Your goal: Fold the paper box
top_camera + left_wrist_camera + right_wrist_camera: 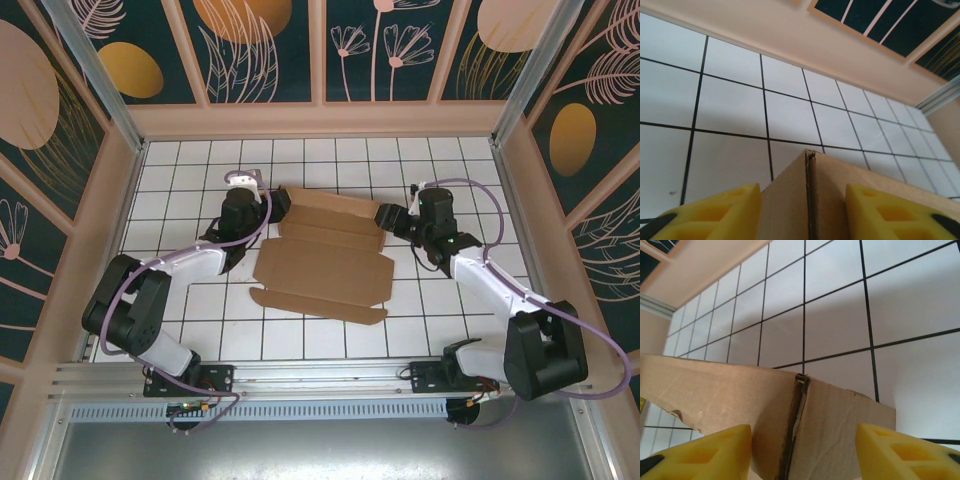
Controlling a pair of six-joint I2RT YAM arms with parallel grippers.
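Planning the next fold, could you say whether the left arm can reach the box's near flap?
Probably yes: the paper box has its near flap flat, uncovered, though the left gripper straddles a far corner.

Both arms outstretched, left pincer (274, 206) and right pincer (384, 216) agape

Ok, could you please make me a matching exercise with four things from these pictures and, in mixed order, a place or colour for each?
Things:
1. paper box
2. left tool
3. right tool
4. table

Descriptions:
A. white tiles with black lines
B. at the box's far right corner
C. brown, lying in the middle of the table
D. at the box's far left corner

Pairs: 1-C, 2-D, 3-B, 4-A
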